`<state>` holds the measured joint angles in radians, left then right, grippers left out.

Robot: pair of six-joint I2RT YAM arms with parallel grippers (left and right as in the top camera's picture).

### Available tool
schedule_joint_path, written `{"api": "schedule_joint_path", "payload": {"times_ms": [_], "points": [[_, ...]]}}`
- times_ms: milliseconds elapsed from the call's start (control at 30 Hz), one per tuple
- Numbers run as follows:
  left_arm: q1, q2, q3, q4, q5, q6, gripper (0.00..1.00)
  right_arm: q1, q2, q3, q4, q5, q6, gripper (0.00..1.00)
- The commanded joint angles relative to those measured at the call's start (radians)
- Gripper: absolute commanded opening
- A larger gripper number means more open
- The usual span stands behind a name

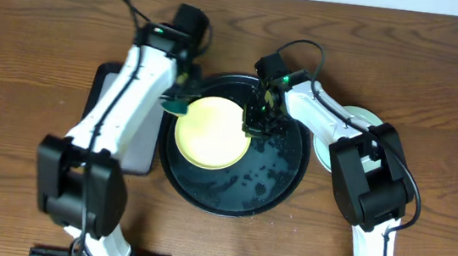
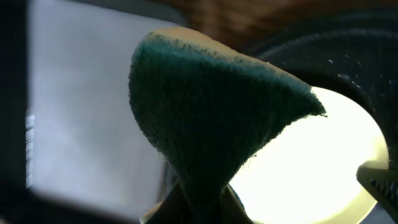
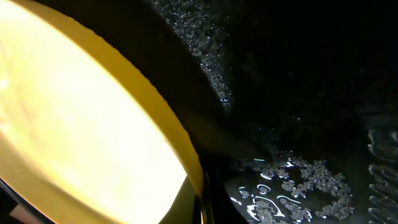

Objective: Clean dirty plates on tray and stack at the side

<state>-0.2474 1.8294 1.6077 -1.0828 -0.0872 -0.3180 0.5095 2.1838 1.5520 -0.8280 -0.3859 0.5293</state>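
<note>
A pale yellow plate (image 1: 211,132) lies in the left part of the round black tray (image 1: 279,180). My right gripper (image 1: 255,124) is shut on the plate's right rim, and the rim (image 3: 196,174) runs down between its jaws in the right wrist view. Soap bubbles (image 3: 298,180) speckle the wet tray floor beside it. My left gripper (image 1: 183,98) is shut on a dark green sponge (image 2: 211,118) and hovers at the plate's upper left edge (image 2: 311,162). A pale mint green plate (image 1: 368,119) lies on the table right of the tray, partly hidden under my right arm.
A rectangular grey tray (image 1: 138,144) with a black rim lies left of the round tray, mostly under my left arm, and fills the left of the left wrist view (image 2: 81,112). Brown wooden table (image 1: 32,56) surrounds everything.
</note>
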Motion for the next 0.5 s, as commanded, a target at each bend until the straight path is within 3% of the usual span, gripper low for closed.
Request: {"api": "schedule_joint_path", "payload": {"times_ms": [0,167,467], "points": [[0.058,-0.065,0.029,-0.019,-0.026,-0.008,0.08,0.016,0.007,-0.010,-0.014,0.086,-0.038,0.01],[0.114,-0.071,0.028,-0.019,-0.026,-0.009,0.08,0.037,-0.124,-0.010,-0.038,0.260,-0.073,0.01],[0.136,-0.071,0.026,-0.013,-0.026,-0.009,0.07,0.179,-0.338,-0.010,-0.135,0.818,-0.114,0.01]]}}
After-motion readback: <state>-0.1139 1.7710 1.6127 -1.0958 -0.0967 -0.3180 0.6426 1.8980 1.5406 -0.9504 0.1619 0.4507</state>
